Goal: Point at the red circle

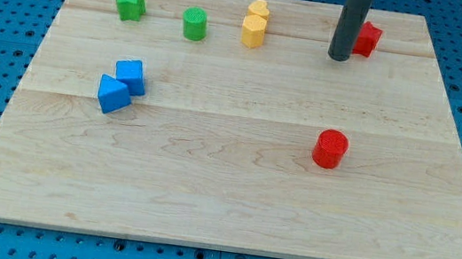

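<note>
Far right on the counter (205, 189), my tip (339, 59) holds nothing beside a red block (368, 38); the red circle (330, 149), light, stiff, slides easily nearer.

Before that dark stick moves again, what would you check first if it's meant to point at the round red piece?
1. Target in sight: ok. The red circle stands alone on the wooden board, toward the view's right.
2. Where my tip is: not ok yet. It sits near the view's top, well above the red circle.
3. Lookalike risk: not ok. The other red block, shape unclear, is right beside my tip on the view's right.
4. Contact with that red block: cannot tell.
5. Path down to the circle: ok, no block lies between.
6. Bystanders: ok. The two blue blocks, green blocks and yellow blocks are off to the left.
</note>
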{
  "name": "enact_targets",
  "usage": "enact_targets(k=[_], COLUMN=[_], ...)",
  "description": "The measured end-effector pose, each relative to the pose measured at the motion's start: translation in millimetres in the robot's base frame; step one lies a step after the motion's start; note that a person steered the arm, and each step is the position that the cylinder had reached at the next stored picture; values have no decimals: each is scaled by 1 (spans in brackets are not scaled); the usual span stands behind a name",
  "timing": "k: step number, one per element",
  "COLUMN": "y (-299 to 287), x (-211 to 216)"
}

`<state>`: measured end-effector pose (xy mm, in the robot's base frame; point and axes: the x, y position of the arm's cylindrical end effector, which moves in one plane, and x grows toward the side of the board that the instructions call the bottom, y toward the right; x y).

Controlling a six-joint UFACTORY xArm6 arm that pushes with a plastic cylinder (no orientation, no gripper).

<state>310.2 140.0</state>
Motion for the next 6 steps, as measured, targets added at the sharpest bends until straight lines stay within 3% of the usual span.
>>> enact_targets(k=[2, 5, 6], y=[-8, -10, -3], x=[82, 110, 148])
